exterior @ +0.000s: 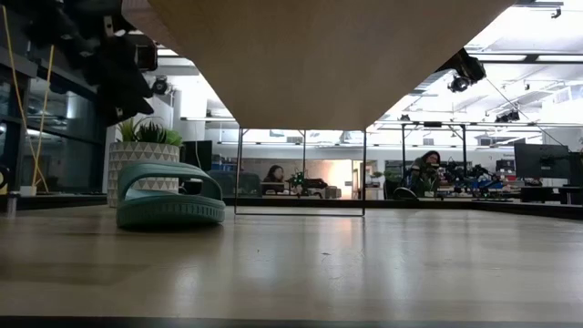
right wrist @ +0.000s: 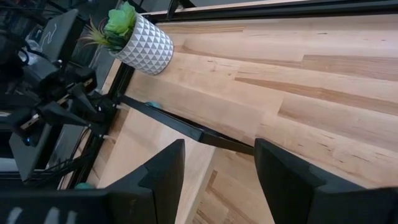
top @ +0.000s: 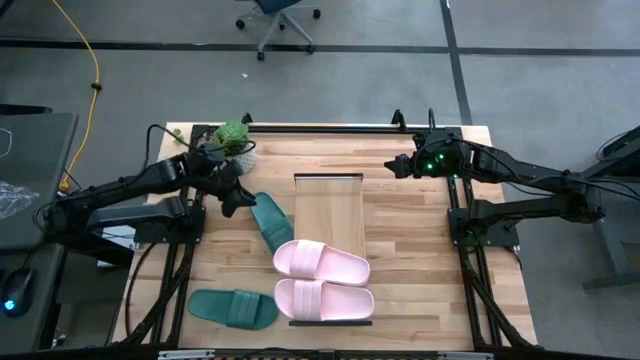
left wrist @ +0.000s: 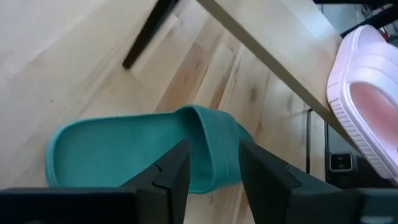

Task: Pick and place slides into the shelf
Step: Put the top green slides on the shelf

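Butcher-block table (top: 420, 250) carries the shelf (top: 328, 205), two pink slides (top: 322, 262) already on its near end. Left gripper (left wrist: 208, 171), fingers apart, hovers above a teal slide (top: 270, 220) just left of the shelf; best to straddle the strap before closing. Another teal slide (top: 233, 306) lies nearer. Right gripper (right wrist: 214, 168) waits open beyond the shelf's far right corner.

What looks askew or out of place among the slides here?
One teal slide lies angled on the tabletop beside the shelf, under the open left hand. Another teal slide lies off the shelf too.
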You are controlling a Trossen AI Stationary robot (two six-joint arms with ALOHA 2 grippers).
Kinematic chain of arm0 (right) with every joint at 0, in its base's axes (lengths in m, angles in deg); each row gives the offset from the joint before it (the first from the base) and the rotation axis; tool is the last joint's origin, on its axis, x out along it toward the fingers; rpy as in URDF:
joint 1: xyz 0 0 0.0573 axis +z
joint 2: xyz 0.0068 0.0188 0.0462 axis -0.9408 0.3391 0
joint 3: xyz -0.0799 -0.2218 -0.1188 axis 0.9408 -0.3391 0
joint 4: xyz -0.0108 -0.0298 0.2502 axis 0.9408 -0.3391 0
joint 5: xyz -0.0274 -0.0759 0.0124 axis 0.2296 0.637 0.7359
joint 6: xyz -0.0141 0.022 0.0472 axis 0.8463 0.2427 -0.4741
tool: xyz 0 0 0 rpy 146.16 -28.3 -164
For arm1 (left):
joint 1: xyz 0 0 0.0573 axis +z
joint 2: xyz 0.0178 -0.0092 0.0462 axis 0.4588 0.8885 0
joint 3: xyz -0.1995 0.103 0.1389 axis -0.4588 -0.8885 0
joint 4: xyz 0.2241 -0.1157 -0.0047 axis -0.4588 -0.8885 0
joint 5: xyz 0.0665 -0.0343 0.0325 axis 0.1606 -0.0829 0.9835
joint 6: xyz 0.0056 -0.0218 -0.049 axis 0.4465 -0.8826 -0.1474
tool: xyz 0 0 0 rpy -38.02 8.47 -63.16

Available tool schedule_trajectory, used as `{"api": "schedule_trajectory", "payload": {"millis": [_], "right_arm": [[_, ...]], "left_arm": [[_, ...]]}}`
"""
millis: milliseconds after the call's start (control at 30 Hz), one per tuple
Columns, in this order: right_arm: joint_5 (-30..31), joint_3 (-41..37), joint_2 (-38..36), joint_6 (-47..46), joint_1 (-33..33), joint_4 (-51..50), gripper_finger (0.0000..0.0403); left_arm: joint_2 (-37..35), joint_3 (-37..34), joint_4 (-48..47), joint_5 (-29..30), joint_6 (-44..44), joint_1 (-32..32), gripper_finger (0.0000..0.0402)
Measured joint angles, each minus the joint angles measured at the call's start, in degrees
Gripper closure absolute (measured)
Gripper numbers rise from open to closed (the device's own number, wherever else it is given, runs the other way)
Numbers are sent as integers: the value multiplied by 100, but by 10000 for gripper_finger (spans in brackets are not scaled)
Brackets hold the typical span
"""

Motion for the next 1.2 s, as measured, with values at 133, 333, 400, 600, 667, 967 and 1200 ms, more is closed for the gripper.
{"api": "schedule_trajectory", "payload": {"millis": [133, 333, 400, 600, 667, 967, 1200], "right_arm": [[-11, 0, 0, -3, 0, 0, 219], [-17, 0, 0, -14, 0, 0, 219], [-17, 0, 0, -36, 2, 0, 219], [-35, 0, 0, -53, 2, -1, 219], [-35, 0, 0, -55, 2, -2, 219], [-35, 0, 0, -57, 2, -6, 219], [-118, 0, 0, -59, 2, -9, 219]], "left_arm": [[330, 0, 9, -248, 133, 0, 247], [904, 0, 17, -601, 288, -4, 205], [1068, 0, 22, -694, 357, -42, 198], [1395, 0, 326, -590, 428, -571, 200], [1490, 0, 514, -405, 369, -778, 205], [1929, 0, 677, -50, 121, -1293, 219], [2366, 0, 916, -40, 72, -1558, 215]]}}
